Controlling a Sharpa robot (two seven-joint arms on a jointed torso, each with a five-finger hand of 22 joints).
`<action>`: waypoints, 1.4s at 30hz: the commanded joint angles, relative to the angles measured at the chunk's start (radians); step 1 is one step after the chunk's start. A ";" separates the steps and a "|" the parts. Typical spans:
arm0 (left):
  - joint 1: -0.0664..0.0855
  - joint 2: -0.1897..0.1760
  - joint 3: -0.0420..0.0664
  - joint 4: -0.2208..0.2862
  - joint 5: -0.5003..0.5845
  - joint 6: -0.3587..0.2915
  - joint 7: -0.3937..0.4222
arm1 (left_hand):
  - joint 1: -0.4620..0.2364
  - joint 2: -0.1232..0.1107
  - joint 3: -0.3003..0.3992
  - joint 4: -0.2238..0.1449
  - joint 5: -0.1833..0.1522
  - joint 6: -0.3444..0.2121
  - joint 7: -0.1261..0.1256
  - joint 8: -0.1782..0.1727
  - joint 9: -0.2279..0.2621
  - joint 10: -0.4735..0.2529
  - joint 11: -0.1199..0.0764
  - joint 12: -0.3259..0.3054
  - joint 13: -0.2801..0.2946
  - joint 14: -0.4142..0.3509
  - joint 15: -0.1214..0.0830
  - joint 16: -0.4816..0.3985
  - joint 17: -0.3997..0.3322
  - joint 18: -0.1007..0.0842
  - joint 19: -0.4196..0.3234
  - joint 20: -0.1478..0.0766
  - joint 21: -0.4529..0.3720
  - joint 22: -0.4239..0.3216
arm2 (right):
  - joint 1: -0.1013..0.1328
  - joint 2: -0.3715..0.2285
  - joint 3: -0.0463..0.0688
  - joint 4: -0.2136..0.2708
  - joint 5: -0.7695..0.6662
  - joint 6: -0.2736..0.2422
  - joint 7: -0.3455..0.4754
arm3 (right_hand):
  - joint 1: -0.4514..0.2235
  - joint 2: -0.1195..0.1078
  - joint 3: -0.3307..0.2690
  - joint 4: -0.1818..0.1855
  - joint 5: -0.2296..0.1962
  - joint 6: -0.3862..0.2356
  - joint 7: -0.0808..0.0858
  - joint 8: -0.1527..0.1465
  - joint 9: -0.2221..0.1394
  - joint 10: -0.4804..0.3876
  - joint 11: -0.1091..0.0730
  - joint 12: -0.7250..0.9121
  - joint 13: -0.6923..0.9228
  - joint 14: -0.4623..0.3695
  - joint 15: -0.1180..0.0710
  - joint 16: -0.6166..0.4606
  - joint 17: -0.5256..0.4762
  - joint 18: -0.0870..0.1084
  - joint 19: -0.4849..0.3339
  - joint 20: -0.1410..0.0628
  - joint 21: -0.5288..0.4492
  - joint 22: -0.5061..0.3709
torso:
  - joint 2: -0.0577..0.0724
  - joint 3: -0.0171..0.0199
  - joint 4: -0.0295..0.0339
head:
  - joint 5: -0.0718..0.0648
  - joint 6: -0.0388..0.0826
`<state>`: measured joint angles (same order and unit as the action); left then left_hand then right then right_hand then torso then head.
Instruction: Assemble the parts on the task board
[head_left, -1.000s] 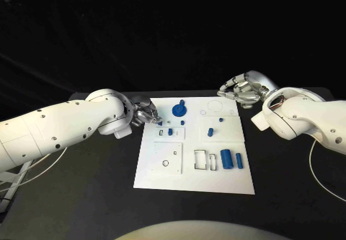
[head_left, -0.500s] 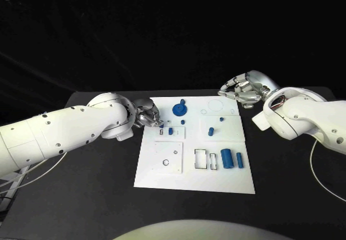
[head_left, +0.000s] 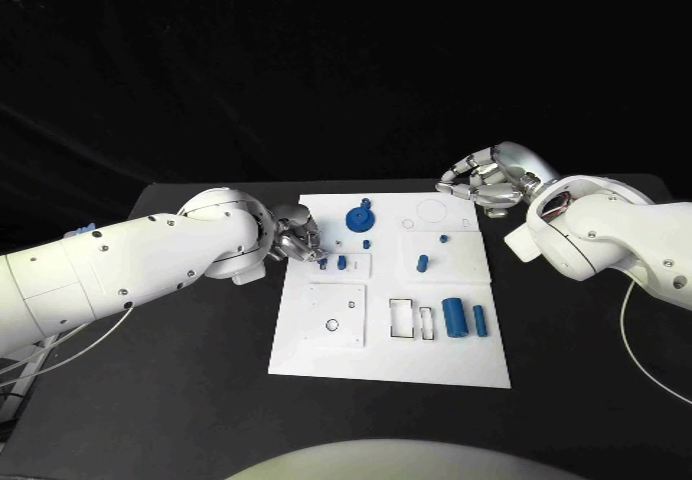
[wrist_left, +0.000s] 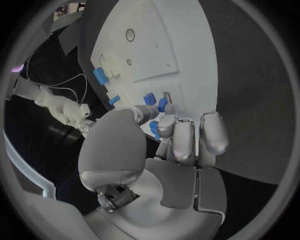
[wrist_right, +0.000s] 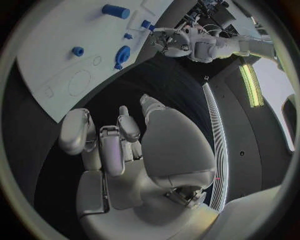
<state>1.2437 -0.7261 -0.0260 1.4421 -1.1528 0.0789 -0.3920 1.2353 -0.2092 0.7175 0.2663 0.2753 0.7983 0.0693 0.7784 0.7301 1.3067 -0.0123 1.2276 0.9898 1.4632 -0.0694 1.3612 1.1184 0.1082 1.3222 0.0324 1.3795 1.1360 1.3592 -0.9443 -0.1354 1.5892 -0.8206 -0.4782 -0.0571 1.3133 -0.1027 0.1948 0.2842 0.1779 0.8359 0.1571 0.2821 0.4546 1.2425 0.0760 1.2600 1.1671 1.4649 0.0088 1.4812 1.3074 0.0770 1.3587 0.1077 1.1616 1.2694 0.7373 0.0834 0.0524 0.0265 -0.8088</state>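
The white task board (head_left: 389, 350) lies mid-table. My left hand (head_left: 300, 240) is at the board's left edge, fingers drawn together. It pinches a small blue part (head_left: 325, 264) just beside a blue peg (head_left: 342, 263) standing in a small raised plate. In the left wrist view the fingertips (wrist_left: 167, 122) close round a blue part (wrist_left: 154, 129), with two more blue pieces (wrist_left: 150, 98) on the board just beyond. My right hand (head_left: 490, 180) hovers off the board's far right corner, fingers curled in and holding nothing; its fingers (wrist_right: 106, 142) also look bare in the right wrist view.
On the board stand a blue gear-like piece (head_left: 359, 218), a blue peg (head_left: 421, 264), a blue cylinder (head_left: 454, 317) with a thinner one (head_left: 479, 320) beside it, and empty rectangular slots (head_left: 410, 318). Bare black table (head_left: 173, 400) surrounds the board.
My left hand has shifted toward the board and nearer to me, bringing the small blue part down beside the peg. The right hand has stayed still.
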 joint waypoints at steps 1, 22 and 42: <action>-0.002 0.006 0.000 -0.003 -0.012 0.040 -0.019 | 0.004 -0.007 0.191 -0.186 0.006 0.012 -0.003 0.005 0.068 0.008 -0.002 0.003 0.001 0.010 -0.006 0.003 0.001 -0.016 0.005 -0.001 0.006 0.000 | -0.001 0.001 0.000 0.000 -0.007 0.001 0.005 | 0.005 -0.003 -0.003 -0.001 0.000 -0.006 0.002 0.005 0.001 -0.007 0.000 -0.006 0.000 0.056 -0.008 -0.005 0.056 0.019 -0.005 -0.002 -0.005 0.000 | 0.000 0.0006 -0.0004 | 0.001 0.001; -0.013 0.022 -0.001 -0.021 -0.014 0.052 -0.038 | 0.002 -0.009 0.192 -0.187 0.010 0.013 -0.004 0.005 0.068 0.008 -0.002 0.002 -0.001 0.010 -0.007 0.003 0.001 -0.017 0.005 -0.001 0.006 0.001 | -0.002 -0.001 0.000 0.001 -0.006 0.003 0.008 | 0.005 -0.003 -0.003 -0.001 0.000 -0.006 0.002 0.005 0.001 -0.007 0.000 -0.006 0.000 0.056 -0.008 -0.005 0.056 0.019 -0.005 -0.002 -0.005 0.000 | 0.000 0.0009 -0.0001 | -0.004 -0.003; -0.015 0.028 -0.002 -0.022 -0.016 0.056 -0.043 | -0.001 -0.012 0.196 -0.189 0.018 0.017 -0.005 0.005 0.068 0.012 -0.004 0.003 0.002 0.010 -0.008 0.003 0.001 -0.016 0.005 -0.001 0.006 0.000 | -0.003 0.000 0.000 0.000 -0.005 0.004 0.009 | 0.006 -0.001 -0.004 0.000 0.000 -0.007 0.002 0.007 0.002 -0.007 0.000 -0.006 -0.001 0.057 -0.008 -0.005 0.056 0.019 -0.004 -0.002 -0.004 0.001 | 0.001 0.0006 -0.0007 | -0.004 -0.003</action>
<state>1.2337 -0.7015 -0.0244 1.4202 -1.1631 0.1059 -0.4255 1.2227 -0.2216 0.7175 0.2663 0.2879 0.8119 0.0658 0.7777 0.7984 1.3102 -0.0159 1.2276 0.9903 1.4669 -0.0731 1.3611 1.1182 0.1082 1.3222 0.0324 1.3795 1.1356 1.3570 -0.9451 -0.1354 1.5896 -0.8205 -0.4780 -0.0555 1.3133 -0.1027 0.1948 0.2842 0.1778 0.8359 0.1571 0.2859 0.4553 1.2426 0.0761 1.2600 1.1659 1.4649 0.0089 1.4812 1.3081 0.0769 1.3587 0.1077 1.1616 1.2703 0.7376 0.0834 0.0524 0.0221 -0.8113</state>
